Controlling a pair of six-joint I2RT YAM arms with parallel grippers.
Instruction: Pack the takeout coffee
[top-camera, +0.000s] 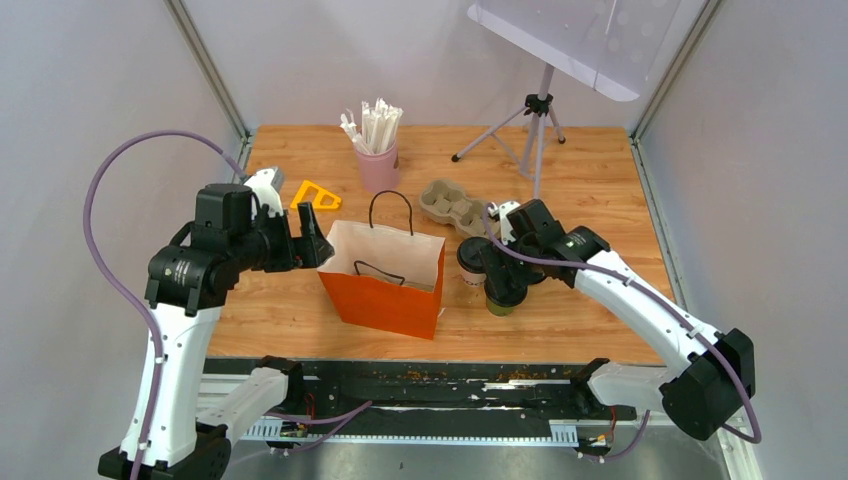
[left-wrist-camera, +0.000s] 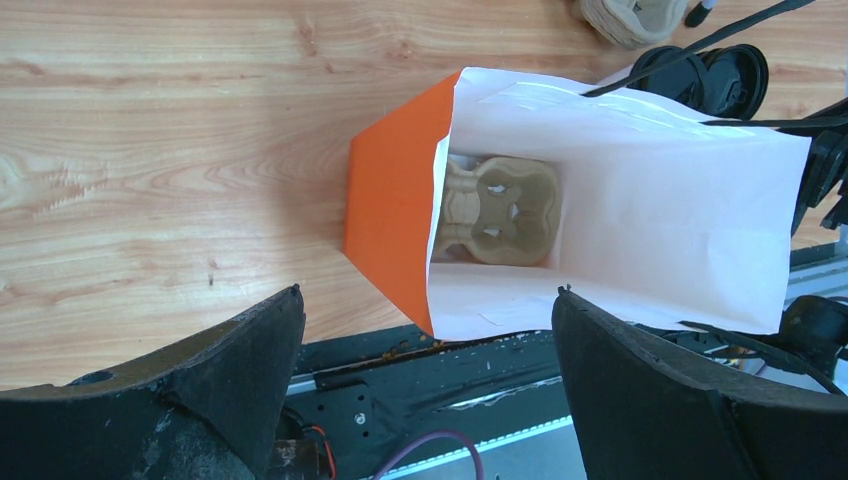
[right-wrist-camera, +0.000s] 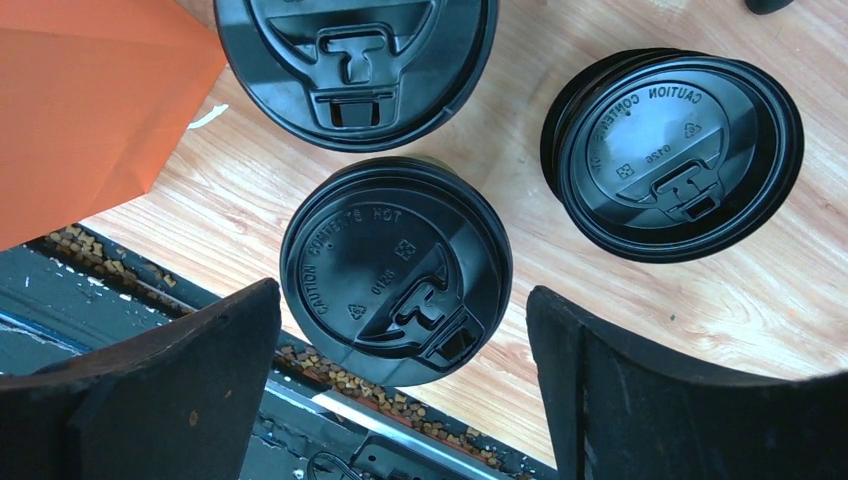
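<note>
The olive-green cup (top-camera: 500, 302) stands near the table's front edge; its black lid (right-wrist-camera: 395, 270) sits between my right fingers. My right gripper (top-camera: 505, 278) (right-wrist-camera: 400, 295) is open above it, one finger on each side, not touching. The whitish cup (top-camera: 470, 262) with a black lid (right-wrist-camera: 355, 50) stands beside the orange paper bag (top-camera: 380, 285). My left gripper (top-camera: 310, 243) (left-wrist-camera: 428, 292) is open and empty at the bag's left rim. The bag (left-wrist-camera: 395, 200) stands open, with a pulp cup carrier (left-wrist-camera: 505, 205) at its bottom.
A bare black lid piece (right-wrist-camera: 675, 150) lies right of the cups. A second pulp carrier (top-camera: 452, 203), a pink cup of white sticks (top-camera: 378, 150), a yellow tool (top-camera: 315, 195) and a tripod (top-camera: 535, 125) stand behind the bag. The table's front edge is close.
</note>
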